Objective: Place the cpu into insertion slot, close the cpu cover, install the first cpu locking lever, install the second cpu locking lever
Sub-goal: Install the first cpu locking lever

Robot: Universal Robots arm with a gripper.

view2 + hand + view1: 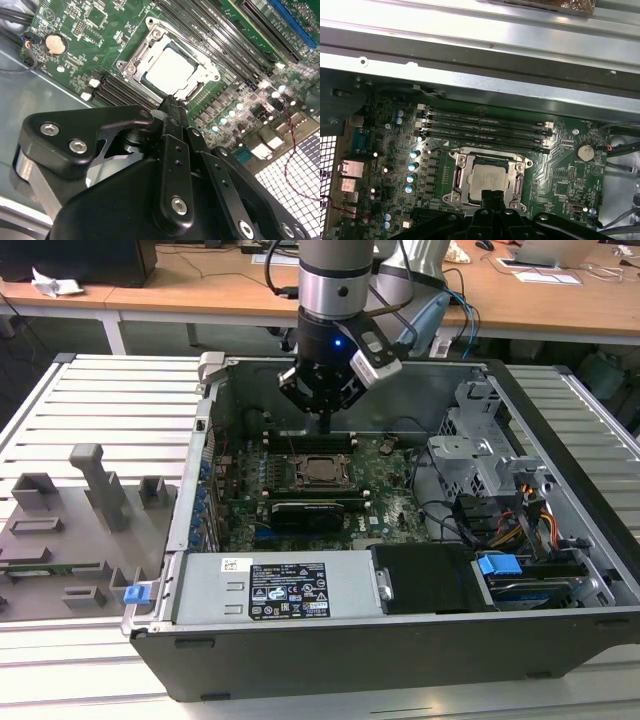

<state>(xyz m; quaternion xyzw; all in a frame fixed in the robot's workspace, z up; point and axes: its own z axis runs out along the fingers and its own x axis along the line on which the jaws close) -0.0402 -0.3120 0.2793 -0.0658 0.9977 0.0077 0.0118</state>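
The cpu (pixel 487 179) sits flat in the slot (pixel 454 161) on the green motherboard (pixel 560 175), the cover (pixel 462 177) lying down around it. Just above the slot's edge hangs the gripper (pixel 170 102), fingers pressed together and holding nothing, inside the open case (pixel 560 470).

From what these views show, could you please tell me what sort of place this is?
Probably a robotics lab or workshop: an open black metal computer case lies on a grey slatted metal table, with long wooden desks behind it.
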